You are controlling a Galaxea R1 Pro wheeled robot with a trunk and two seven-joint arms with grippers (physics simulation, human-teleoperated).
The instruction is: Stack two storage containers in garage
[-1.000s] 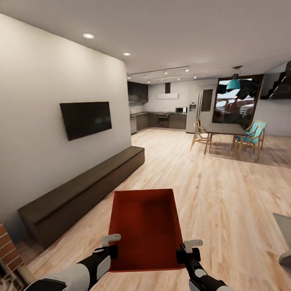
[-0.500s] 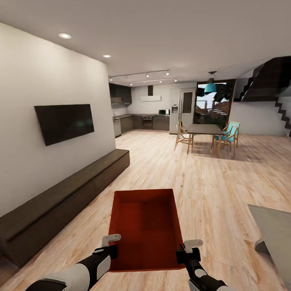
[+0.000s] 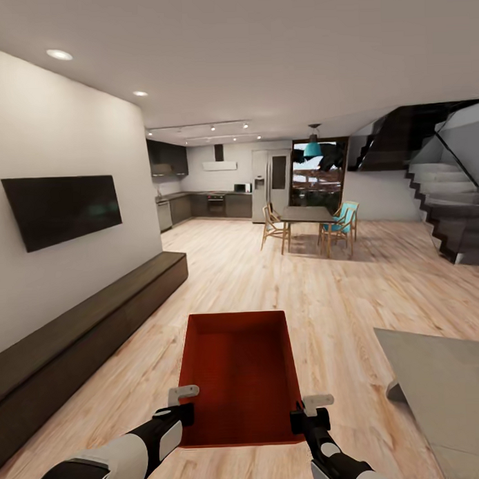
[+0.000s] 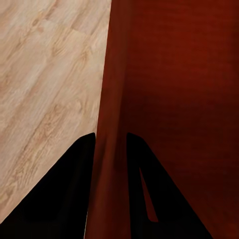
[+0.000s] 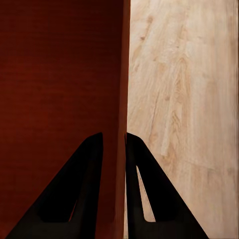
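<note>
Orange-red rectangular plastic bin (image 3: 239, 374) held level above light wood-plank floor (image 3: 339, 312), in front of the robot. Left pincer (image 3: 182, 404) clamped on bin's left wall; right pincer (image 3: 308, 411) clamped on right wall, one finger (image 5: 82, 189) inside.

Container (image 3: 239, 374) between both claws, bench (image 3: 84, 335) left, table (image 3: 445, 391) right

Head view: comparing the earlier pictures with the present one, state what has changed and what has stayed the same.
The camera has swung to the robot's right: the wall TV and dark bench slid left, and a staircase came into sight. The storage container stays held between the left gripper and right gripper, each still clamped on a side wall.
</note>
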